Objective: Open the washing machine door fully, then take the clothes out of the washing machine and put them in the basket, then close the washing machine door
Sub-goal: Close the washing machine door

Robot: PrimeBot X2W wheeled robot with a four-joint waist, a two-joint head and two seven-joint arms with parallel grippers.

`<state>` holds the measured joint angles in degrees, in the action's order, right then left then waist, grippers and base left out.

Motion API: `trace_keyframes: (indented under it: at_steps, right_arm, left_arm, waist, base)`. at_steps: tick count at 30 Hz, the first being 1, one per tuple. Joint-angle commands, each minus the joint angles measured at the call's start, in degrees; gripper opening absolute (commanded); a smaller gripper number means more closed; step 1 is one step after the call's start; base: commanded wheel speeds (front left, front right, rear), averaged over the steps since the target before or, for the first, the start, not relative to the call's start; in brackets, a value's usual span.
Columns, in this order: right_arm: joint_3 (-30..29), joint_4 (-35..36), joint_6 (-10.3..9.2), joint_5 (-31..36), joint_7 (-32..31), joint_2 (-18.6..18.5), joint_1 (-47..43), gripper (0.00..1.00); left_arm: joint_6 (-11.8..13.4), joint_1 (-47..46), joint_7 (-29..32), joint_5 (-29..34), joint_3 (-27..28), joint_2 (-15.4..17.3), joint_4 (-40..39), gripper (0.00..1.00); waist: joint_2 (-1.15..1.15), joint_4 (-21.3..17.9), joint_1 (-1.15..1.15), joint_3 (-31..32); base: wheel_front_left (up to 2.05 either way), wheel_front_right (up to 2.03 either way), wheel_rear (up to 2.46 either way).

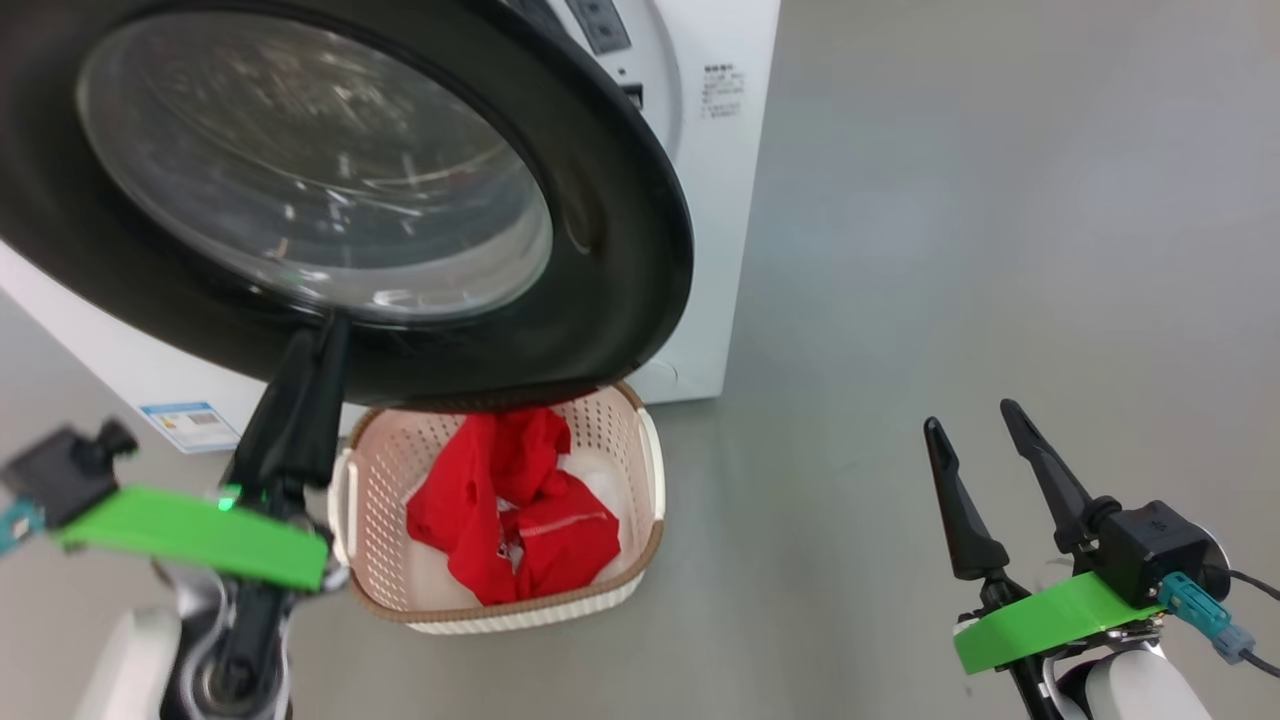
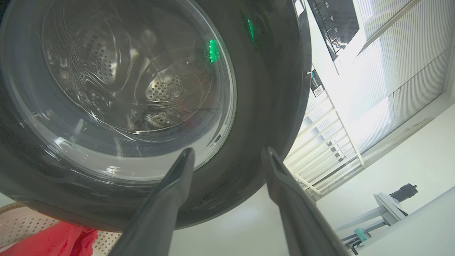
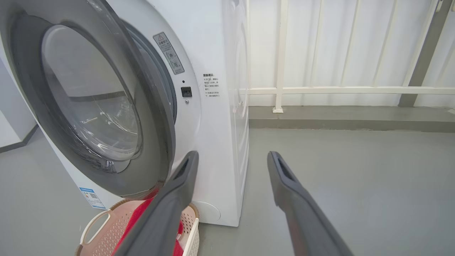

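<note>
Bright red soft garments (image 1: pixel 540 520) are lying crumpled in the cream perforated plastic basket (image 1: pixel 385 490) beneath the glossy black-rimmed door (image 1: pixel 620 250); left gripper (image 2: pixel 228 151) and right gripper (image 1: pixel 970 415) are gaping.

The left gripper (image 1: pixel 320 332) and right gripper (image 1: pixel 970 416) share long tapering dark fingers (image 1: pixel 962 510), bright green brackets (image 1: pixel 1050 618) and pale forearms (image 1: pixel 1140 692) (teal plug (image 1: pixel 1192 604), dark cable (image 1: pixel 1256 586) on the right).

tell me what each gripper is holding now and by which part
Nothing is held. The left gripper is open and empty before the round black-rimmed glass door; the right gripper is open and empty over the grey floor.
</note>
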<state>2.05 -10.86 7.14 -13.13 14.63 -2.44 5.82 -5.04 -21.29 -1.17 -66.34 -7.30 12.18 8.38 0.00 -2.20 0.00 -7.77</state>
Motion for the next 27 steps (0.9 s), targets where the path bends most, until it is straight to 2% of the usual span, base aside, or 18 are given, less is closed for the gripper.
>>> trace_keyframes:
  at_steps: [1, 5, 11, 18, 24, 27]
  right_arm:
    - [0.6, 1.4, 0.35, 0.0, 0.4, -0.4, -0.2, 1.0]
    - [0.0, 1.7, 0.35, 0.1, 0.4, -0.4, -0.7, 1.0]
    - [-0.8, 1.8, 0.35, -0.2, 0.4, -0.4, -2.2, 1.0]
    - [-1.6, 2.5, 0.35, -0.7, 0.4, -0.4, -4.1, 1.0]
    - [-2.7, 3.4, 0.35, -0.9, 0.4, -0.4, -5.3, 1.0]
    - [-3.3, 3.8, 0.35, -1.1, 0.4, -0.4, -5.8, 1.0]
  left_arm:
    - [0.3, 1.9, -2.9, 3.5, 1.6, 2.6, -2.9, 1.0]
    - [0.8, 5.0, -5.9, 8.3, 0.8, 3.9, -4.4, 1.0]
    - [3.5, 11.3, -10.6, 19.3, -1.3, 7.4, -7.0, 1.0]
    - [7.0, 18.0, -12.8, 29.1, -2.6, 10.0, -8.5, 1.0]
    - [10.2, 22.0, -13.7, 35.5, -1.7, 9.9, -9.5, 1.0]
    - [11.0, 23.6, -13.8, 37.3, -0.9, 8.9, -10.1, 1.0]
  waist:
    - [0.0, 1.3, 0.0, 2.5]
    - [0.0, 1.4, 0.0, 3.9]
    - [0.0, 0.9, 0.0, 6.9]
    - [0.0, 0.6, 0.0, 8.9]
    - [0.0, 0.6, 0.0, 9.7]
    - [0.0, 0.6, 0.0, 10.0]
  base:
    - [0.0, 0.0, 0.0]
    - [0.0, 0.0, 0.0]
    - [0.0, 0.0, 0.0]
    - [0.0, 0.0, 0.0]
    - [0.0, 0.0, 0.0]
    - [0.0, 0.0, 0.0]
